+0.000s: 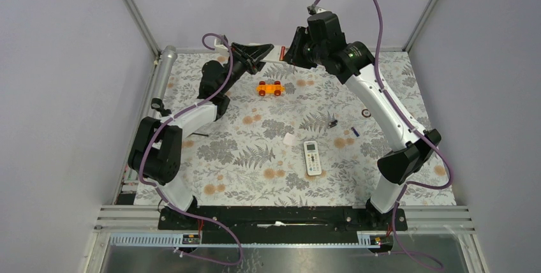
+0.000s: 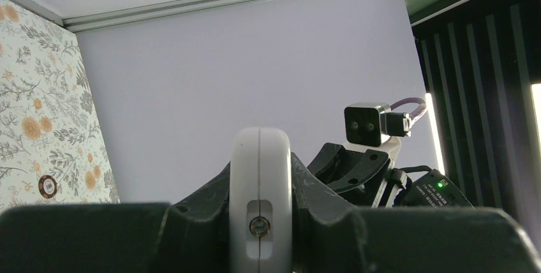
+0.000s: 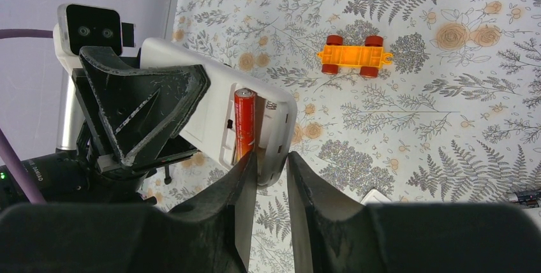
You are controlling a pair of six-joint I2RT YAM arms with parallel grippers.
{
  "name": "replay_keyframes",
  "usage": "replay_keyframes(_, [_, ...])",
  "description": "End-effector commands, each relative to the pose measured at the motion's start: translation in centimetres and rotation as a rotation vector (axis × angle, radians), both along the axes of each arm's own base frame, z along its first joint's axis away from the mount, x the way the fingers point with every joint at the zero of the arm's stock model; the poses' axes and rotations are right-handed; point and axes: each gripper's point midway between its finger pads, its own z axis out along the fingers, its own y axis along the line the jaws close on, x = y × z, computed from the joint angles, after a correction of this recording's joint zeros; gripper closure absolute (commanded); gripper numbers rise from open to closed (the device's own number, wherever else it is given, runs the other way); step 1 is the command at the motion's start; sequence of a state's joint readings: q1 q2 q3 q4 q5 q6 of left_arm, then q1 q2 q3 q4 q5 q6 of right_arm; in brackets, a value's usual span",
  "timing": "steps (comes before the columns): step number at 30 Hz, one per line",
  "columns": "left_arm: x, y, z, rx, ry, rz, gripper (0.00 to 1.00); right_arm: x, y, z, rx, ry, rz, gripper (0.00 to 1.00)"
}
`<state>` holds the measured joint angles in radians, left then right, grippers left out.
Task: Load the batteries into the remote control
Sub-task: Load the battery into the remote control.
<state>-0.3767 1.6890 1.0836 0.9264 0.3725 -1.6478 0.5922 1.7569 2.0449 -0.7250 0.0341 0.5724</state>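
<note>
Left fingers [image 2: 204, 212] pinching the remote control [image 3: 214, 104] edge-on, raised over the far edge of the bench [image 1: 242, 158], only the right wrist view showing a red battery [image 3: 244, 120] in its open back compartment, right fingers [image 3: 244, 190] narrowly parted just below, only the top view showing a white screen remote [image 1: 312, 157] on the bench

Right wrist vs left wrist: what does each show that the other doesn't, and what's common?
Right wrist only: a battery in the open compartment of the remote control, the right gripper with jaws apart at that end, an orange wheeled toy on the floral tablecloth. Left wrist only: the remote's narrow white edge end-on, with a screw, and the right arm's wrist camera beyond. Both: the remote clamped in the left gripper, and the tablecloth.
</note>
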Motion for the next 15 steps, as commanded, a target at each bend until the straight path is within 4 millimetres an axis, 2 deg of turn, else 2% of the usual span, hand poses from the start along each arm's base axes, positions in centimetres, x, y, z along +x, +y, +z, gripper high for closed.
replay_keyframes(1, [-0.8, 0.7, 2.8, -0.048, -0.096, 0.023, 1.00, -0.2, 0.5, 1.2, 0.012, -0.023, 0.011, 0.69])
replay_keyframes(7, [-0.6, 1.0, 2.5, -0.040, -0.093, 0.038, 1.00, -0.7, -0.7, 3.3, 0.044, -0.063, -0.041, 0.65])
replay_keyframes(10, [-0.4, 1.1, 2.7, -0.044, -0.096, 0.044, 1.00, -1.0, -1.2, 3.7, 0.047, -0.072, -0.058, 0.64])
replay_keyframes(15, [-0.4, 1.3, 3.2, -0.062, -0.107, 0.046, 1.00, -1.5, -0.8, 4.1, 0.090, -0.056, -0.049, 0.62])
